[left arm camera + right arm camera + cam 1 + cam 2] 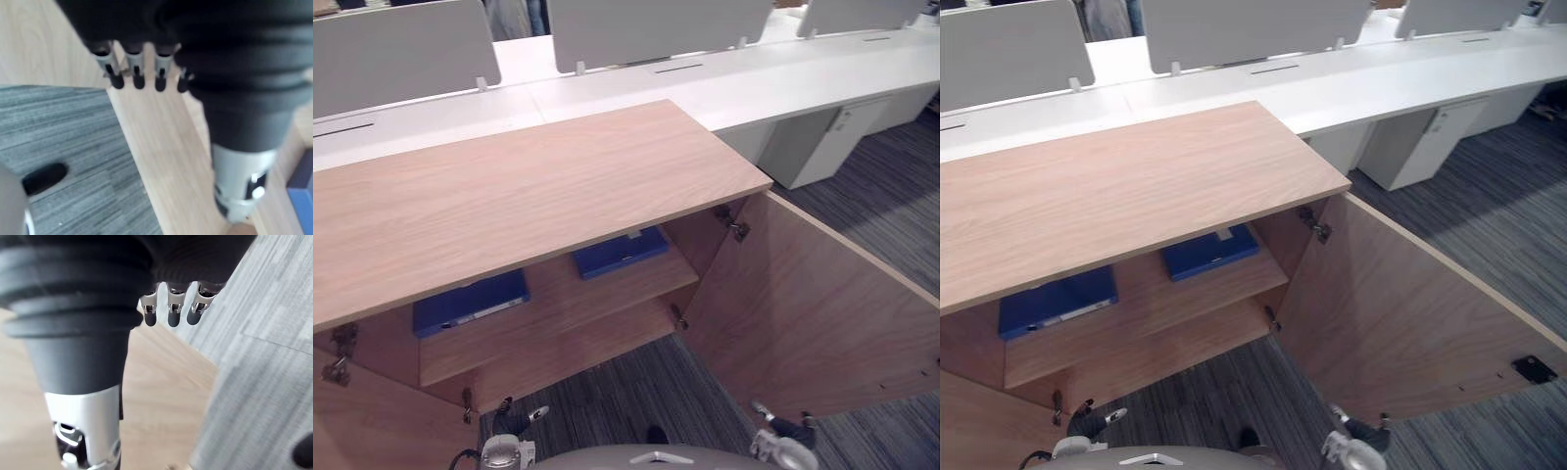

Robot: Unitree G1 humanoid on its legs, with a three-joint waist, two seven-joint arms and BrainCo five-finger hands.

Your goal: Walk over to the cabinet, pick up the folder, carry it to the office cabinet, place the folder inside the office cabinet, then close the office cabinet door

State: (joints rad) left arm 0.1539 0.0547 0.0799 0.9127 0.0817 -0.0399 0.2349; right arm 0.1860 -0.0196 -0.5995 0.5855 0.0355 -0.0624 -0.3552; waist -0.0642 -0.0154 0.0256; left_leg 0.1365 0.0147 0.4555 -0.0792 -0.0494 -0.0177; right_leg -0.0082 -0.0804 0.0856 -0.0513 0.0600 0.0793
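Left hand (514, 423) and right hand (781, 428) hang low and near, fingers relaxed, empty; left folder (470, 302) and right folder (619, 253) lie on the cabinet (529, 186) shelf (563, 315), so you're likely at door-closing: push the wide-open right door (808, 304) shut

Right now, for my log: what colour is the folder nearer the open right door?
Blue; the folder shows best in the left eye view.

My left hand (139, 22) wears a dark ribbed cover; its fingers (138, 73) are silver, dark-tipped. My right hand (195, 254) matches.
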